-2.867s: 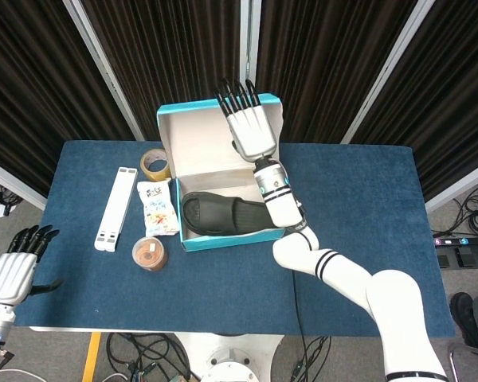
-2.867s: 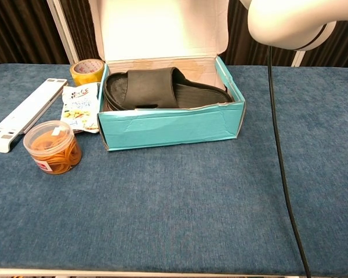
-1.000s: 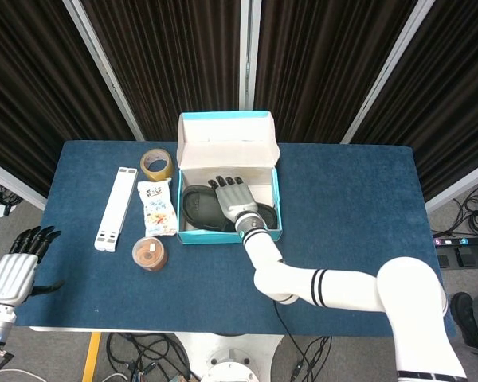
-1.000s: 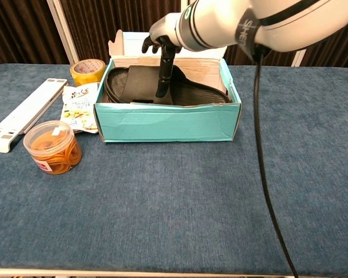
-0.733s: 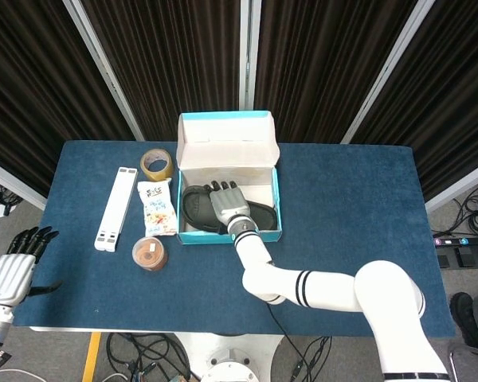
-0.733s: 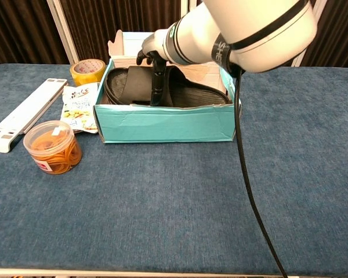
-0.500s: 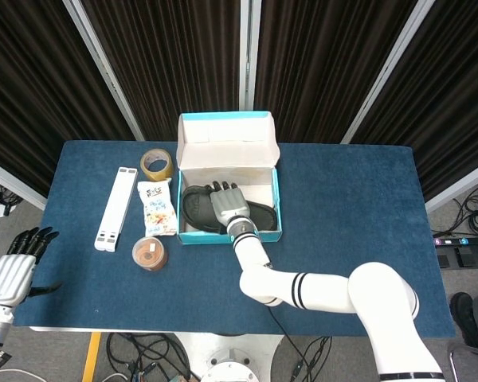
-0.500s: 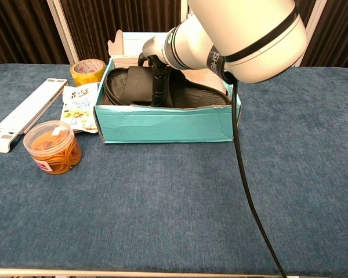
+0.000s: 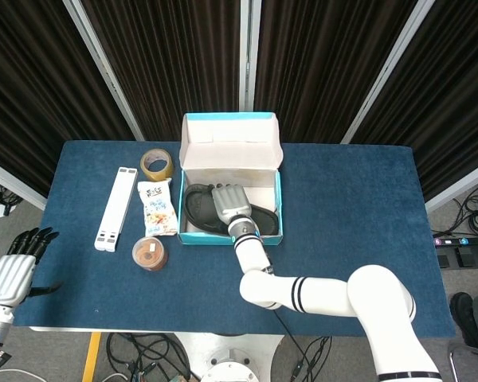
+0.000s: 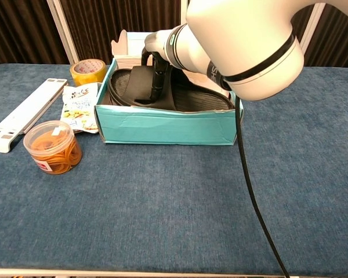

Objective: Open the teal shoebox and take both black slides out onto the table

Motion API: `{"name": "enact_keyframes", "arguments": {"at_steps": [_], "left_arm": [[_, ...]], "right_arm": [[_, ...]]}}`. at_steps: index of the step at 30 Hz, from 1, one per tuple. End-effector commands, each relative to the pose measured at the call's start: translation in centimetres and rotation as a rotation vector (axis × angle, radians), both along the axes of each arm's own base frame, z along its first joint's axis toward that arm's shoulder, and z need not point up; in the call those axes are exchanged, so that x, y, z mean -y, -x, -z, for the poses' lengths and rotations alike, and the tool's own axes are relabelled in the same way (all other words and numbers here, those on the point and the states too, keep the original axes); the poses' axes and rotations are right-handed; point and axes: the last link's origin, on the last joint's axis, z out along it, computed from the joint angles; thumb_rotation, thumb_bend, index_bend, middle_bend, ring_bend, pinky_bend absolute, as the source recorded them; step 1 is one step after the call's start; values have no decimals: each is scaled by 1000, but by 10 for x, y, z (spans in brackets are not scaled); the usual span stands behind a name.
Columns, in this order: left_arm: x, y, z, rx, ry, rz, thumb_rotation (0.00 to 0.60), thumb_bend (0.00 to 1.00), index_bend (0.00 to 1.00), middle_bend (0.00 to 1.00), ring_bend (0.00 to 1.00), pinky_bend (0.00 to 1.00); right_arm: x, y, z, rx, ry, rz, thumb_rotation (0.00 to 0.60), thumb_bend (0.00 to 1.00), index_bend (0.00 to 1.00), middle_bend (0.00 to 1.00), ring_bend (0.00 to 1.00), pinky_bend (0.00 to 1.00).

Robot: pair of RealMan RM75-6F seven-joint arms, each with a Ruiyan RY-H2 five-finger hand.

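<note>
Slide (image 10: pixel 162 92) is about as high as 0.5 s ago; strap is gripped by closed right hand (image 9: pixel 230 205). Lid open; next: carried out of shoebox (image 10: pixel 168 127) to table.

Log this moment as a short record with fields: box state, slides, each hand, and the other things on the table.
box: teal shoebox, lid up, standing on the blue table
slides: black slide lying in the box, its near edge lifted; a second one cannot be made out
right hand: right hand in the box, fingers curled around the slide's strap
left hand: left hand off the table's left edge, holding nothing
left of box: tape roll, snack packet, jar of rubber bands, white folded stand
</note>
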Motion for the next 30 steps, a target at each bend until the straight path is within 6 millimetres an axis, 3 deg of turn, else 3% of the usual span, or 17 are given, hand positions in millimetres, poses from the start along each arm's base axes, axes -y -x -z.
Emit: {"name": "enact_keyframes", "arguments": {"at_steps": [1,14,24,30], "left_arm": [[0,0,0,0,0,1,600,119,110,60,0,64],[0,-1,0,-2,4,3,600,118,110,61,0,64],[-1,-2,2,-4,9,7,600,118,110,61,0,64],[-2,-4,1,-6,8,12,600,119,110,61,0,64]], "right_arm": [[0,0,-3,10,8,-3,600,297,256,408,356,537],[2,-2,-16,39,56,-36,600,361,415,538,499,680],[5,-9,-43,94,111,-67,600,388,439,550,512,692],[5,-18,-74,142,167,-102,600,398,438,550,512,692]]}}
